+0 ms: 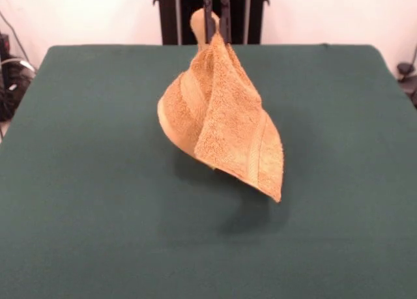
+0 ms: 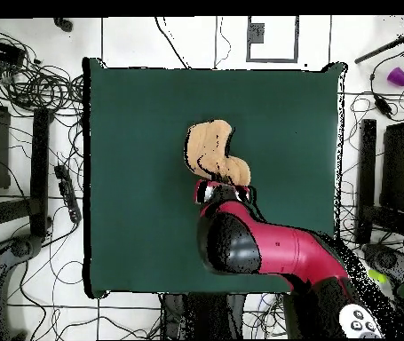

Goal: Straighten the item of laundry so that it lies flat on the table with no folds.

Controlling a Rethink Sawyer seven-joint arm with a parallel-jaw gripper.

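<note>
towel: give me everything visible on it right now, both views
The small orange-yellow terry towel hangs in the air, pinched at its top corner by the gripper and draped into a loose, folded cone. A smoother woven band runs near its lower edge, and another shows on the left fold. Its lowest corner points down to the right, and it appears clear of the dark green felt-like table, casting a shadow below. From overhead it is a compact bunched shape beside the red and black arm, near the table's middle.

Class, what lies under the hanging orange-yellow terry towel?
The orange-yellow terry towel hangs from the gripper, clear of the dark green felt table; beneath it only its shadow shows. The gripper's tips are covered.
</note>
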